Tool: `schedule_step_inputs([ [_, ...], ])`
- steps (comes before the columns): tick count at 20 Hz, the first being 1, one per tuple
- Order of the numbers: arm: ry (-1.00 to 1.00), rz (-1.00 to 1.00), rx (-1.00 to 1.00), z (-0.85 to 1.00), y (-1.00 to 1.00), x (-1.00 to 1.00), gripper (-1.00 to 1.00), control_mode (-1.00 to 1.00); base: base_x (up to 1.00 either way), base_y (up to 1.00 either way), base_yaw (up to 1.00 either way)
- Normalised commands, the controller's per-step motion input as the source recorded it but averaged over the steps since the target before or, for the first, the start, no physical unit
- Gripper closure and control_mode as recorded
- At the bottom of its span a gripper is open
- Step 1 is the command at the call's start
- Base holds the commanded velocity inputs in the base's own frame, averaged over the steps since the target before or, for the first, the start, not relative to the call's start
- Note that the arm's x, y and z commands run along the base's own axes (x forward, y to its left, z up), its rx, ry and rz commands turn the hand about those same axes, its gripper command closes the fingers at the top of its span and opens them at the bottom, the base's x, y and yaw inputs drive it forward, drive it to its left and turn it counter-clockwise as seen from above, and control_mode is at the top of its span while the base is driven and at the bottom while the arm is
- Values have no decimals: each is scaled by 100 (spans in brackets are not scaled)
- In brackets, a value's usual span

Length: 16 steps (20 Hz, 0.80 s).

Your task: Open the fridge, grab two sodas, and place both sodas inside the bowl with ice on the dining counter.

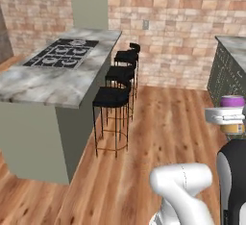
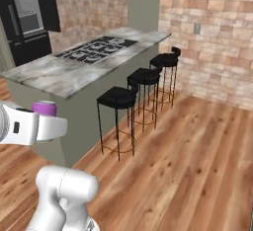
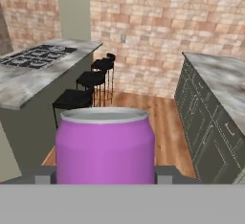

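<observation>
Purple soda can (image 3: 105, 145) sits dead centre in the hand view, silver rim up, upright between the two dark finger tips (image 3: 165, 174) at its sides; gripper (image 3: 105, 175) is clamped on it, jaws at can width. Behind it: marble counter with a black stovetop (image 3: 36, 56) on the left, three black stools (image 3: 74, 98) along its edge, brick wall at the back, a second marble counter on dark green cabinets (image 3: 206, 122) on the right, wood floor between.

Left base view: white arm elbow (image 1: 182, 183) lowest in frame, dark arm segment at the right edge. Gripper (image 1: 230, 116) at mid right edge, holding the same can (image 1: 233, 101); purple top shows above the white hand, yellow-orange bottom below it. Can is in the air, over the floor, well apart from both counters. Stovetop counter (image 1: 53, 80) is left, three stools (image 1: 113, 96) in a row beside it, green cabinet counter (image 1: 230, 65) far right.

Right base view: arm elbow (image 2: 66, 188) bottom left. White hand (image 2: 34, 126) at left edge with the purple can top (image 2: 44, 108) poking above it; fingers themselves hidden by the hand. Stovetop counter (image 2: 84, 64) runs diagonally behind, three stools (image 2: 143, 79) alongside. Black fridge (image 2: 27, 18) stands top left, doors open, well behind the counter.
</observation>
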Motion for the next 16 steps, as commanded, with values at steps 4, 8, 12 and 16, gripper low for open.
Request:
schedule_step_inputs([
  [4, 0, 0, 0, 0, 0, 0, 100, 100, -18, -100, 0],
  [8, 0, 0, 0, 0, 0, 0, 100, 100, -19, -100, 0],
  [12, 0, 0, 0, 0, 0, 0, 100, 100, -10, -100, 0],
  [16, 0, 0, 0, 0, 0, 0, 100, 100, -6, -100, 0],
])
